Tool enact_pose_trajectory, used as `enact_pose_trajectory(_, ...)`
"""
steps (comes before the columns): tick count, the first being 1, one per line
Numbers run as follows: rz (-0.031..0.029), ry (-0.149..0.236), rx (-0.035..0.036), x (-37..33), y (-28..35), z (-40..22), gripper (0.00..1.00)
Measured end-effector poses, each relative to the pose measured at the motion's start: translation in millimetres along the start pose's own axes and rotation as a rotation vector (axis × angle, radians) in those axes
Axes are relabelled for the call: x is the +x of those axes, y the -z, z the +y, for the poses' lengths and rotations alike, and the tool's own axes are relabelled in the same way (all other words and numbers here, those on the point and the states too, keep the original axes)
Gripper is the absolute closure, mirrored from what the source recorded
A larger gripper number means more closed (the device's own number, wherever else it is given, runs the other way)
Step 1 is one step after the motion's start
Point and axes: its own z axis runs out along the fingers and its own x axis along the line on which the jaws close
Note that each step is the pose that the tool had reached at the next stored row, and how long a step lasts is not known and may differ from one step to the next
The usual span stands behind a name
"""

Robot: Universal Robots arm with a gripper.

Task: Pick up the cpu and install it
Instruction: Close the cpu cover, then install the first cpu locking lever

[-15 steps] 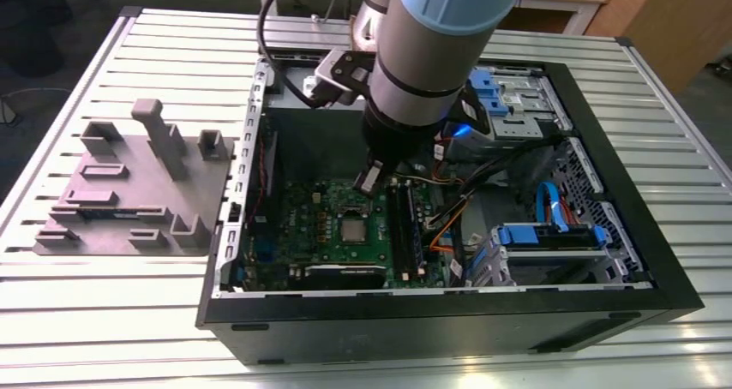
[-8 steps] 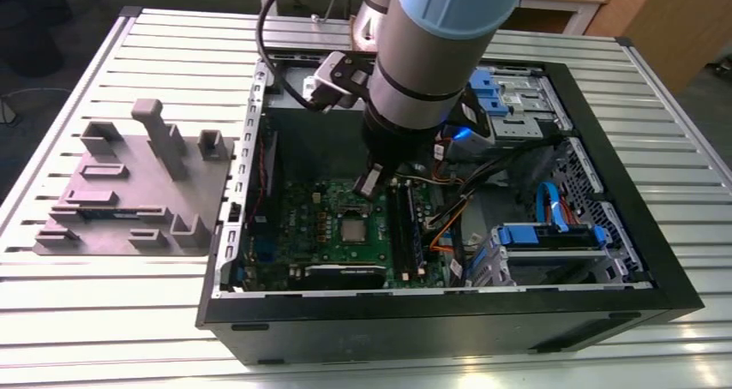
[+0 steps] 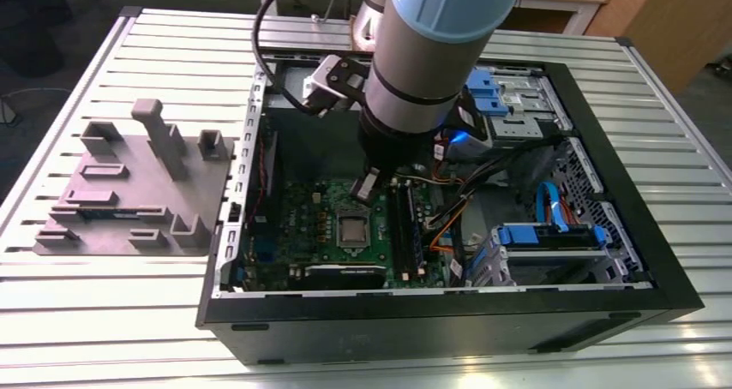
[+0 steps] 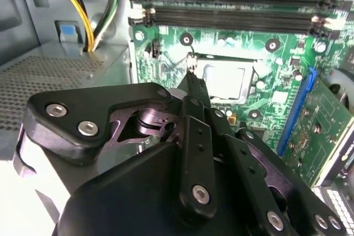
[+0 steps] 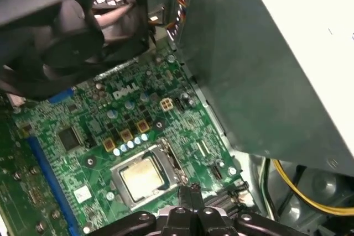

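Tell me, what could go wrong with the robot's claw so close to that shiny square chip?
The end effector hangs right at the edge of the cpu, which sits in its socket on the green motherboard. A small sideways slip could scrape the socket frame or nearby parts. The memory slots and yellow cables are close too, so the arm might bump them.

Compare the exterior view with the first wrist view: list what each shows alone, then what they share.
Exterior view alone: the grey fixture block on the slatted table and the arm reaching into the open computer case. First wrist view alone: the black fan and yellow cables. Shared: the green motherboard, the cpu lying in its socket, and the gripper beside it.
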Motion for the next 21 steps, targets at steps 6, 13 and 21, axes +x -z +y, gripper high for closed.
enact_pose_trajectory(6, 0.0007, 0.003, 0.0004, 6.5, -1.1, 7.2, 0.9)
enact_pose_trajectory(13, 0.0008, 0.003, 0.0004, 6.6, -1.0, 7.3, 0.9)
enact_pose_trajectory(21, 0.0008, 0.003, 0.0004, 6.6, -1.0, 7.3, 0.9)
